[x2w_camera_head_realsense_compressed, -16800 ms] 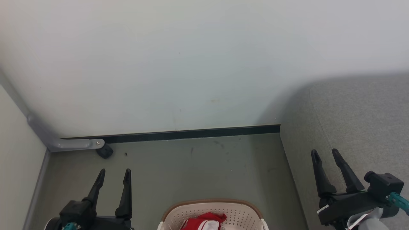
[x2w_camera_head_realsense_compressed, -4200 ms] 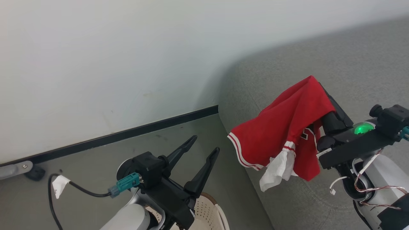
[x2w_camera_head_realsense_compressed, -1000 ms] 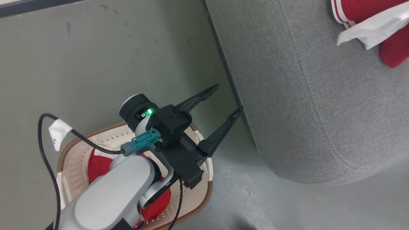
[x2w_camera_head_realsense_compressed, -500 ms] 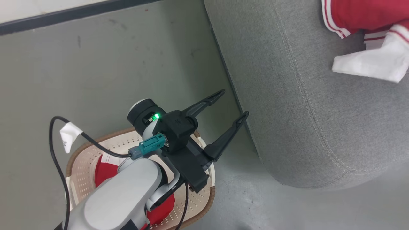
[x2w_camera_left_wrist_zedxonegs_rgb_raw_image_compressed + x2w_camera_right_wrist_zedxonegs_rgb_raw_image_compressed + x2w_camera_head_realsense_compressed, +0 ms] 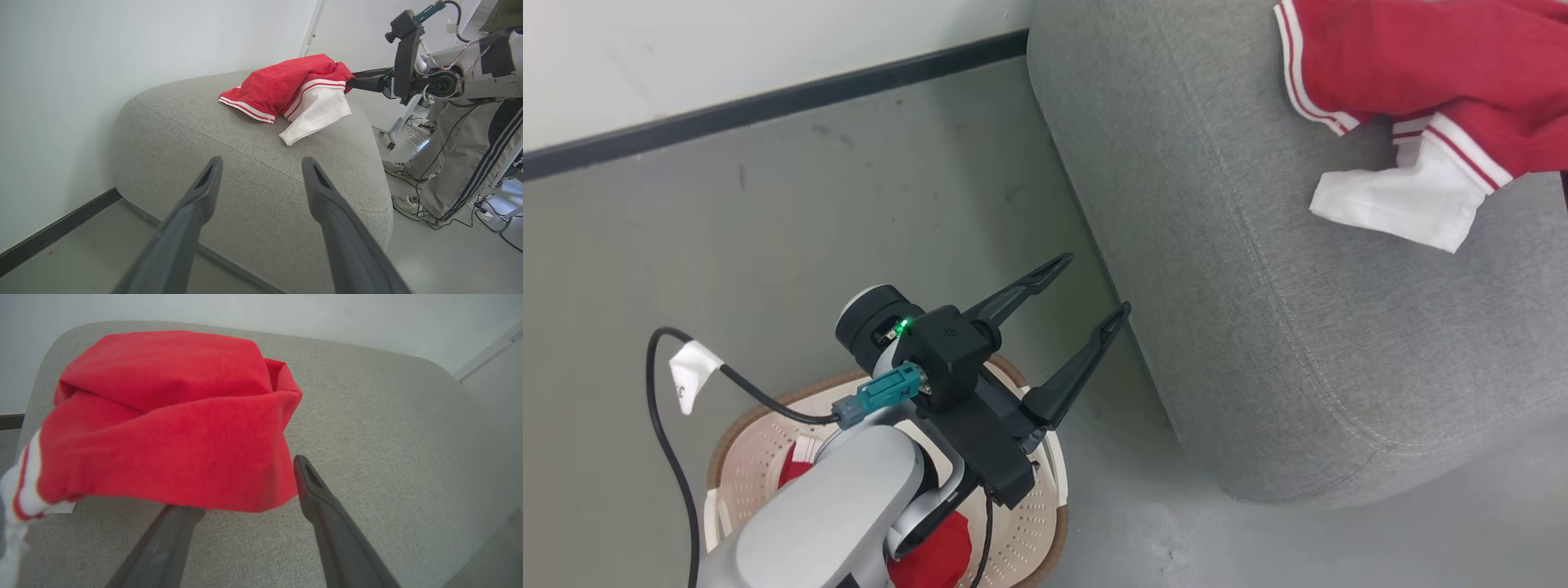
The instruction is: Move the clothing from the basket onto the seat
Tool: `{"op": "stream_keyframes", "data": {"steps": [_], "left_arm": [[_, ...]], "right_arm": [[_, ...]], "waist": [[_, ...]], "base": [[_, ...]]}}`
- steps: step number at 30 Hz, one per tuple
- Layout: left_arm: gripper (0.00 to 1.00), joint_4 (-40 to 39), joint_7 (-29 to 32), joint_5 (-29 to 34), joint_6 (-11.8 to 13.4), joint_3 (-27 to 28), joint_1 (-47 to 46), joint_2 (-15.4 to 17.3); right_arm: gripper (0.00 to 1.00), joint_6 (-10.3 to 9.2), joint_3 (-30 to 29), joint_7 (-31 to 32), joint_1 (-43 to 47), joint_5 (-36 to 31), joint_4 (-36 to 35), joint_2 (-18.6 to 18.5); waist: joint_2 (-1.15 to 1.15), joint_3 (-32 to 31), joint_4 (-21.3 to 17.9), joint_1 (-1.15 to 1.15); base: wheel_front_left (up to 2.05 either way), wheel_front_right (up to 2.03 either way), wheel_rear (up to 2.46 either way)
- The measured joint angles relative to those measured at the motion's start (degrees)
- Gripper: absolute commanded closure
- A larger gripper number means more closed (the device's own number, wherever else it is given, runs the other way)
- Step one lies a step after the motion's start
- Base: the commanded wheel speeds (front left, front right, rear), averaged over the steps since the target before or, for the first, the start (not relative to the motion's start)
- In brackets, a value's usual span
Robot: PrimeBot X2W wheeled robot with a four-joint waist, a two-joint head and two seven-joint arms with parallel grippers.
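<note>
A red garment with white trim (image 5: pixel 1405 57) lies on the grey seat (image 5: pixel 1258 327), near its rounded corner. My right gripper (image 5: pixel 245 486) is open at the garment (image 5: pixel 163 428), whose edge drapes over its left finger and hides the tip. The left wrist view shows the garment (image 5: pixel 282 81) on the seat (image 5: pixel 253 196), with my right gripper (image 5: pixel 361 81) at its far edge. My left gripper (image 5: pixel 1094 284) hangs open and empty above the beige basket (image 5: pixel 752 474), pointing at the seat's side. More red clothing (image 5: pixel 935 555) lies in the basket, partly hidden by my forearm.
A white wall with a dark baseboard (image 5: pixel 768 102) runs behind the grey floor. A person's legs in striped trousers (image 5: pixel 461 163) stand beside the seat's far side, with cables on the floor there. A black cable with a white tag (image 5: pixel 690 376) loops from my left wrist.
The head view has shifted, so more of the garment and wall shows. The garment, held up by my right gripper seconds ago, now rests on the seat. My left gripper stays open over the basket.
</note>
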Motion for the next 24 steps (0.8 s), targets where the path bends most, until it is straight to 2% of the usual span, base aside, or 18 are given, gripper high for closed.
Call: {"op": "stream_keyframes", "data": {"steps": [13,24], "left_arm": [[0.0,2.81,-2.72,-2.43,0.0,0.7,3.64,-0.34],[0.0,4.27,-4.16,-3.68,0.11,2.78,7.62,-1.29]], "right_arm": [[0.0,0.0,0.15,-4.89,4.2,1.74,-5.88,-3.28],[0.0,0.0,-1.75,-6.6,10.06,2.96,-16.04,-5.65]], "waist": [[-0.01,-7.19,-1.1,0.0],[-0.01,-14.04,0.82,0.0]], "base": [[0.0,0.0,0.0],[0.0,0.0,0.0]]}}
